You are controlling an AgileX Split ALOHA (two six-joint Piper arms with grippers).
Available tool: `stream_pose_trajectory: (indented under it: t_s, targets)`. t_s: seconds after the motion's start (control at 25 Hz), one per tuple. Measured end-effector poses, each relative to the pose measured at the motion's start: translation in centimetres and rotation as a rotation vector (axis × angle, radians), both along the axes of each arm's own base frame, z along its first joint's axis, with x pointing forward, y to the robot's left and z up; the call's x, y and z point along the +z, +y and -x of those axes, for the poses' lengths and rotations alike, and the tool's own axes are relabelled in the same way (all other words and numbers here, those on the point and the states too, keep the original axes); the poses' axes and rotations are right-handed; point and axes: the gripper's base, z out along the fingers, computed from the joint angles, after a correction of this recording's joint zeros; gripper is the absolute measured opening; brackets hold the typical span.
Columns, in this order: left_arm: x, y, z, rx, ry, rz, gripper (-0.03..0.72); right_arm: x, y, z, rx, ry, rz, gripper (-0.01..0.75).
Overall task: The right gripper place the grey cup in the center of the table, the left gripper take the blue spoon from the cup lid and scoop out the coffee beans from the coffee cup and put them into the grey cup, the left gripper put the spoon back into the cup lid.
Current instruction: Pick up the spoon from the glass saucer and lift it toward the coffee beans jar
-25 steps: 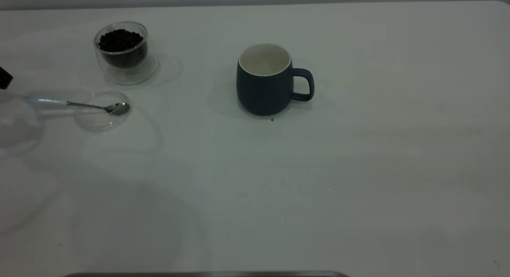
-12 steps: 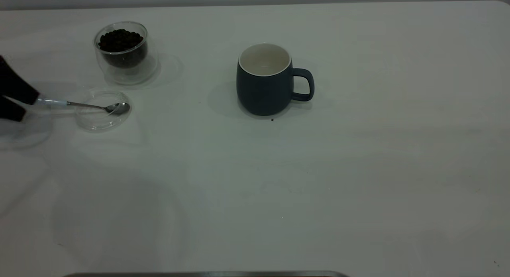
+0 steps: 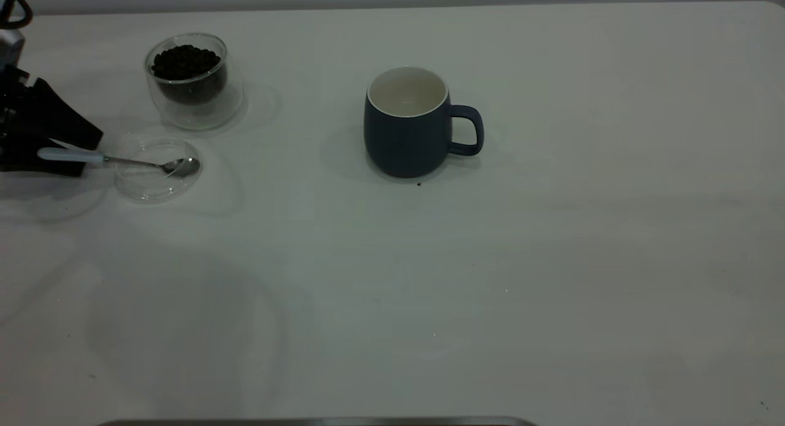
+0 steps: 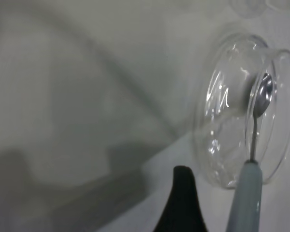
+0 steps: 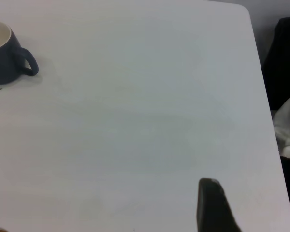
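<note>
Exterior view: the grey cup (image 3: 407, 123) stood upright mid-table toward the far edge, handle turned to the right edge, inside empty, so the placing step looked done and it was ready to receive beans. The coffee cup (image 3: 190, 80) sat near the far left corner, full of coffee beans (image 3: 184, 62). The cup lid (image 3: 157, 168) lay just in front of it, with the blue spoon (image 3: 110, 160) resting bowl-in-lid and handle pointing at the left edge, an easy reach for that arm. The left gripper (image 3: 52, 150) sat at the left edge with its fingers apart, one either side of the handle, not yet clamped as far as I could judge. Nothing of the right arm showed in this view.

Left wrist view: one black fingertip (image 4: 182, 203) sat beside the spoon handle, the spoon bowl leaning on the lid's rim; lined up for a side pinch.

Right wrist view: the right gripper (image 5: 211, 205) hung over bare table (image 5: 135, 121) well clear of the mug, near the right edge, parked; only one finger visible, so cannot tell its opening
</note>
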Motion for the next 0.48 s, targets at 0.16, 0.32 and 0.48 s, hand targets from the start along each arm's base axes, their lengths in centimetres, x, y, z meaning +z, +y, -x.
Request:
stream_pose_trajectory:
  t_s: [0.16,0.32,0.48]
  targets:
    - [0.1,-0.51,0.01,-0.019,0.009,0.024,0.686,0.0,0.0,0.0,0.0,0.0,0.0,0.363]
    - [0.24,-0.63,0.14,-0.031,0.017,0.045,0.67,0.0,0.0,0.0,0.0,0.0,0.0,0.363]
    - [0.29,-0.68,0.19,-0.026,0.031,0.052,0.589,0.0,0.0,0.0,0.0,0.0,0.0,0.363]
